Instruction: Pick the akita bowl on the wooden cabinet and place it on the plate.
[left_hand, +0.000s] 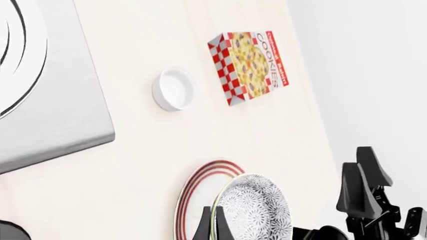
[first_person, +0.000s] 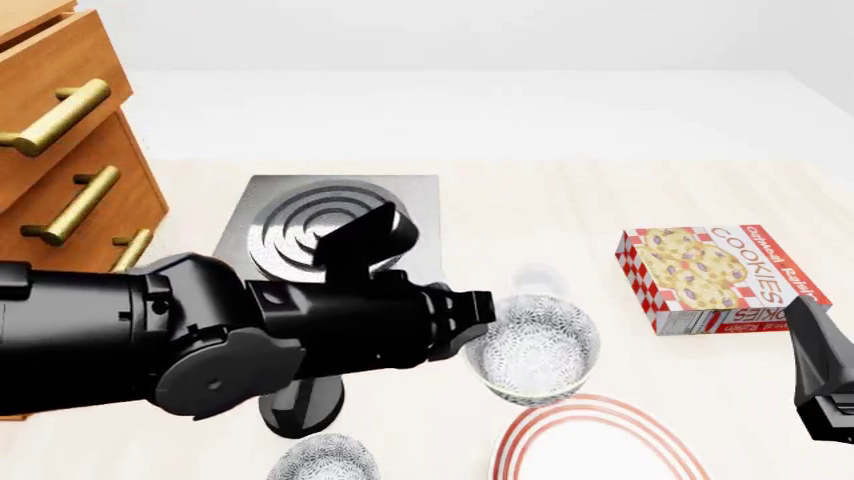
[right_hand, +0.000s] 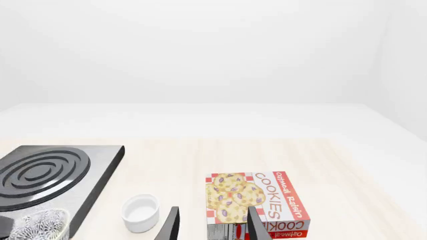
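Far left of the front frame: wooden cabinet (first_person: 60, 150), orange-brown, brass bar handles, cut off by the edge. Right of it, upper centre: grey stove slab (first_person: 340, 225) with concentric rings, flat on the desk (first_person: 534, 195). Across the left and centre: left arm, black and bulky, hiding much of the desk and part of the slab. At the lower edge, left of centre: second speckled bowl (first_person: 320, 462), partly cropped, on the desk beside a black cylindrical object.

Centre of frame: akita bowl (first_person: 534, 350), held off the desk, upright or nearly so, above and just beyond the far rim of the plate (first_person: 601, 445), which lies at the lower edge, right of centre. Behind the bowl: small white bowl (first_person: 534, 277), largely hidden. Right of centre: cookie box (first_person: 707, 275), lying flat, well apart from the plate.

Left gripper (left_hand: 212, 227): narrowly open, closed onto the bowl's rim, one finger either side in the left wrist view.

Right gripper (right_hand: 210, 225): fingers parted, holding nothing, low in the right wrist view over the cookie box; touching nothing visible.
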